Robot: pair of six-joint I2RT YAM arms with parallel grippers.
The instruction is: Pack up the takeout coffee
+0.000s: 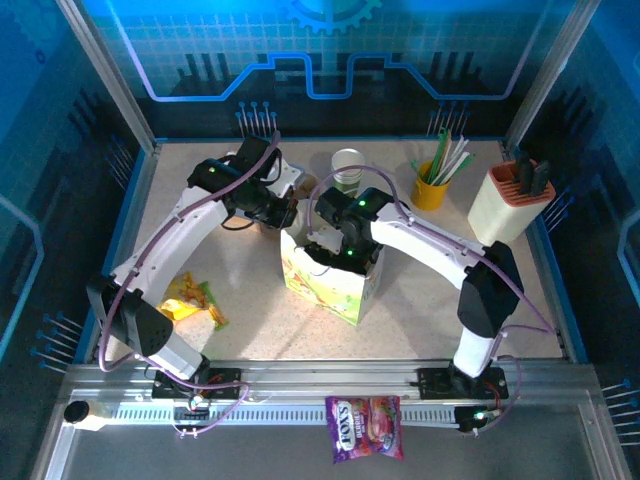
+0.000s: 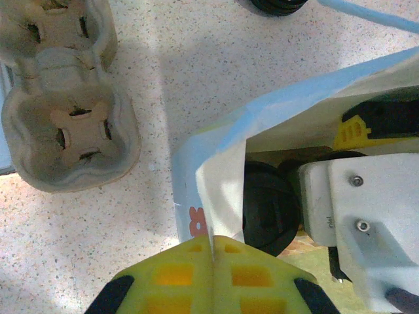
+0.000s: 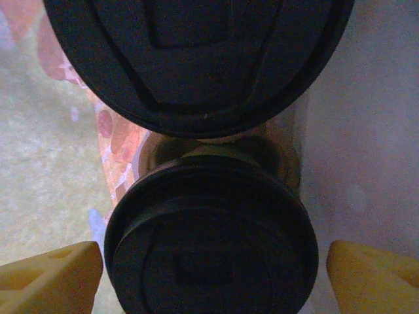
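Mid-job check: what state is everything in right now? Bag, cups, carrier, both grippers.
paper bag: upright, mouth open.
near cup: lid on, upright inside the bag.
far cup: lid on, upright inside the bag.
cup carrier: visible pockets empty.
left gripper: shut on the bag's rim.
right gripper: open inside the bag, a finger on either side of the near cup, not gripping.

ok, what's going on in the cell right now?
Coffee is being packed. The left gripper is pinched shut on the rim of the paper bag, holding it open. The right gripper is down inside the bag, jaws open either side of the black lid of the near cup, the second cup just beyond it. Both cups sit in the bag. The cardboard cup tray beside the bag shows empty slots.
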